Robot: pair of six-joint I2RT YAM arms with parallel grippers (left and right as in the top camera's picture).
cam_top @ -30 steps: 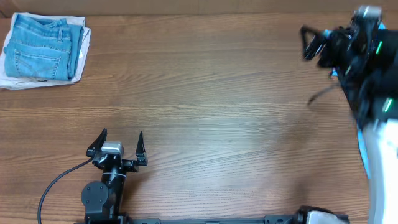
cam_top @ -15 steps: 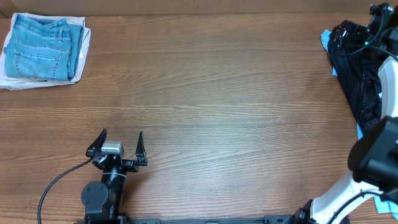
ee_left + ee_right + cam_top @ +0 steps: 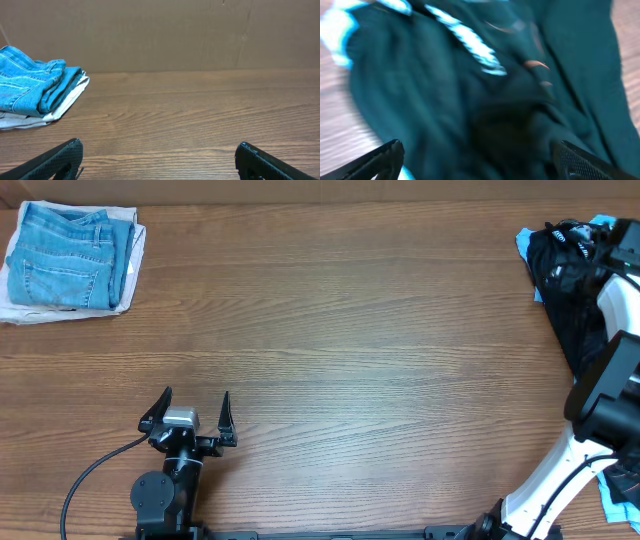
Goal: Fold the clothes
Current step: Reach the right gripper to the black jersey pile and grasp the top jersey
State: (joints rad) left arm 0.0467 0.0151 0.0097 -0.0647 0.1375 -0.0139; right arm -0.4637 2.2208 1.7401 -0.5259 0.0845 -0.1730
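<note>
Black-fingered right end effector: spread wide, gripping nothing, hanging just over the dark shirt; view blurred. Shirt lies crumpled at the far right edge of the wood counter. Left end effector: also wide open, empty, near the front edge. Folded jeans in the far left corner.

left gripper low and level, jaws spread wide, right gripper far right, angled down, jaws wide

Right arm swung over shirt
</note>
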